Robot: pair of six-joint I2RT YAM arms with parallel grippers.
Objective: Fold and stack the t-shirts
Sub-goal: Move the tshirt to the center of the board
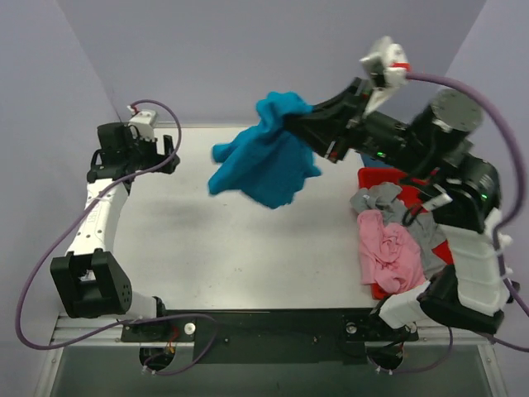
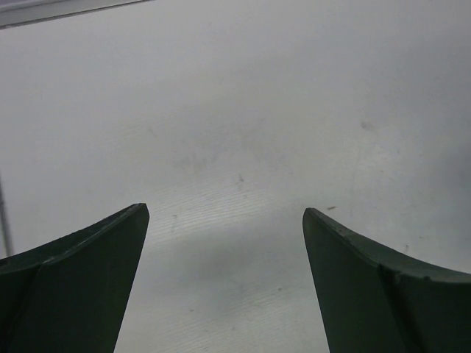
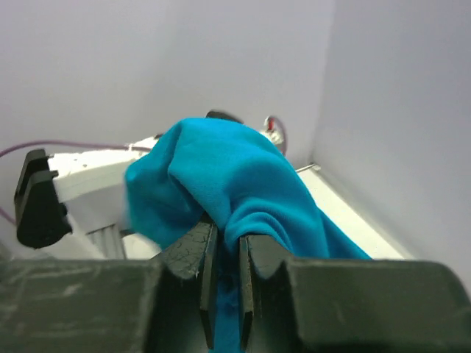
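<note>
The right hand (image 3: 224, 246) is pinching a teal t-shirt (image 1: 264, 161) between nearly closed fingers and holding it in the air above the far middle of the table (image 1: 231, 248), with the cloth hanging in loose folds. The left hand (image 2: 224, 217) is standing wide, gripping nothing, and hovering over the table's far left. A pink t-shirt (image 1: 387, 248) and a grey t-shirt (image 1: 382, 198) are lying crumpled together on the red tray (image 1: 374, 175) at the right.
</note>
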